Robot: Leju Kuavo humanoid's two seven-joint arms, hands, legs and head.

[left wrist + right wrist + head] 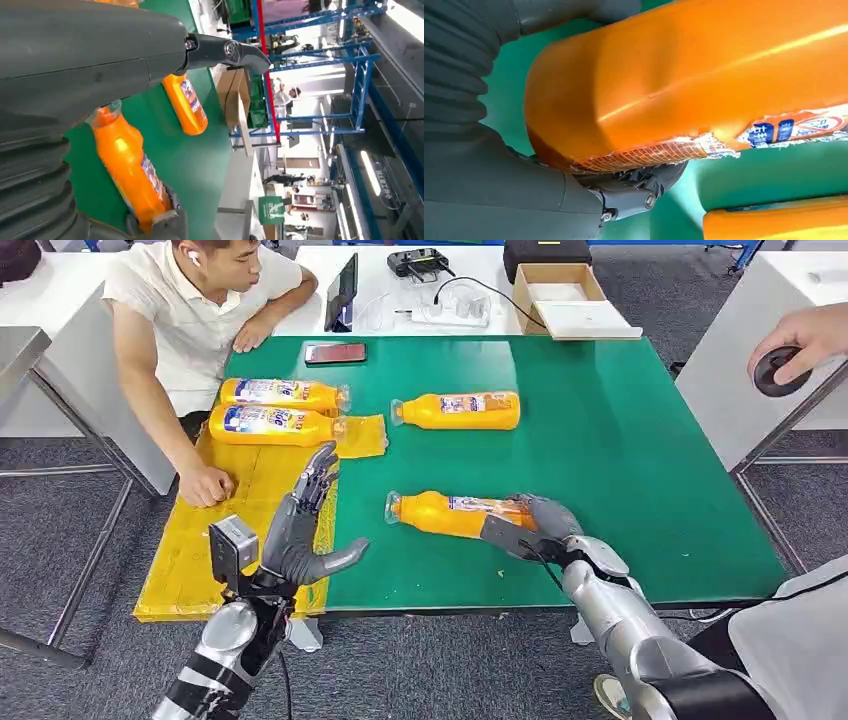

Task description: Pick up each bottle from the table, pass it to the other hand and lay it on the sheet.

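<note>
Gripping the near bottle (452, 514) by its base, the right hand (532, 525) is working the pick-up (bottle seemingly lying on the green table (640, 450)). Left hand (305, 530) is waiting, fingers spread, empty, beside the yellow sheet (225, 540); handover probably next.
</note>
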